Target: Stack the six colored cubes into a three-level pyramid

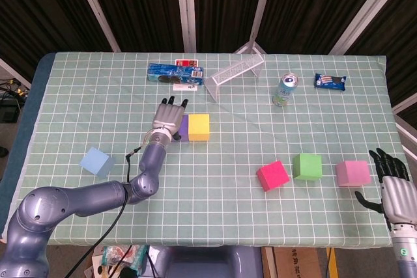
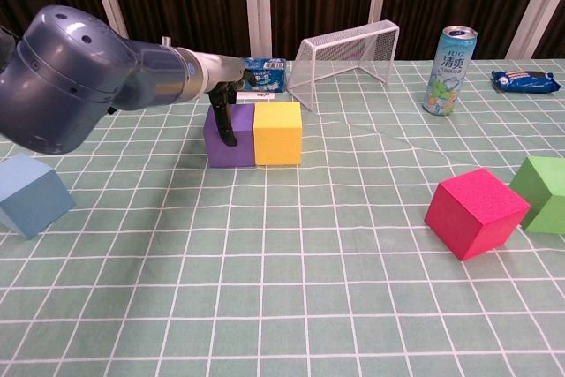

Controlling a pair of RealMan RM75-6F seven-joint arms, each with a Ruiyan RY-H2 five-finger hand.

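Observation:
My left hand (image 1: 169, 119) lies against the left side of the purple cube (image 2: 231, 139), fingers stretched out; one dark finger (image 2: 226, 118) hangs over its front face. The purple cube touches the yellow cube (image 1: 199, 127) on its right, both on the table. A light blue cube (image 1: 96, 161) sits alone at the front left. The red cube (image 1: 272, 175), green cube (image 1: 307, 166) and pink cube (image 1: 353, 172) stand in a row at the front right. My right hand (image 1: 394, 185) hovers at the table's front right corner, fingers spread, holding nothing.
At the back stand a wire mini goal (image 1: 236, 71), a drink can (image 1: 285, 90), a blue biscuit pack (image 1: 173, 73) and a snack packet (image 1: 330, 81). A cable (image 1: 130, 161) runs along my left forearm.

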